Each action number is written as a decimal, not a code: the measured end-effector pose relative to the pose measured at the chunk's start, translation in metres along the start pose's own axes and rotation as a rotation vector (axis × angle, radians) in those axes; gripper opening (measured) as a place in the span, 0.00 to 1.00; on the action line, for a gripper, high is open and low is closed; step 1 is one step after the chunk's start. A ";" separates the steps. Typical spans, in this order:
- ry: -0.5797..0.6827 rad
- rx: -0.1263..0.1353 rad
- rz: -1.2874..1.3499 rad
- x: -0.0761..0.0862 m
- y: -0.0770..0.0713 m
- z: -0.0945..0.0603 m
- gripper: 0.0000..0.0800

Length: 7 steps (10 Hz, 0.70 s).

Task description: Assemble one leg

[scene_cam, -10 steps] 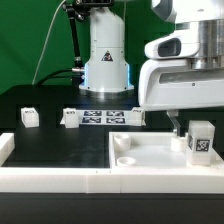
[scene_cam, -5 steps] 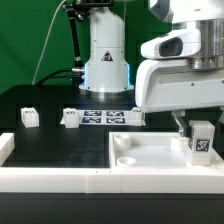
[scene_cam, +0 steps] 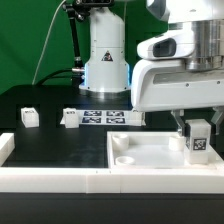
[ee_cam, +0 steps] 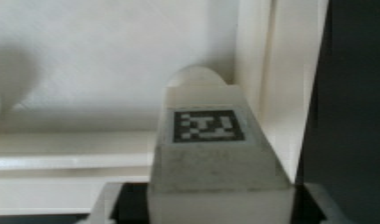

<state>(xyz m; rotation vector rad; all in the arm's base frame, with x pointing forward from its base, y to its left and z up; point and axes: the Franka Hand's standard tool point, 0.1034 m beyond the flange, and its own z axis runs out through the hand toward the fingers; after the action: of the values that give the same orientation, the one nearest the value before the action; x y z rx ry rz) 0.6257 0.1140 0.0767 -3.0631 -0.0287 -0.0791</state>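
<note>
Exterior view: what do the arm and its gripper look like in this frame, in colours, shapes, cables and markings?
The arm is glossy white with rounded segments and dark joint seams; its base glows light blue. Black cables run alongside its upper links. The wrist block is a boxy white housing with rounded edges. The gripper has short dark fingers. No lettering is legible.

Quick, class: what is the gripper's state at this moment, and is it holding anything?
Gripper: closed on the leg, held upright over the white panel.
</note>
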 end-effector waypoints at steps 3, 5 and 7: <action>0.000 0.038 0.463 -0.003 0.001 0.001 0.37; 0.011 0.055 0.741 -0.002 0.003 0.001 0.37; 0.005 0.062 1.012 -0.003 0.002 0.003 0.37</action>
<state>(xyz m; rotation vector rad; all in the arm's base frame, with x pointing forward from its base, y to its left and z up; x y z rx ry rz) 0.6232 0.1125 0.0738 -2.6286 1.4243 -0.0174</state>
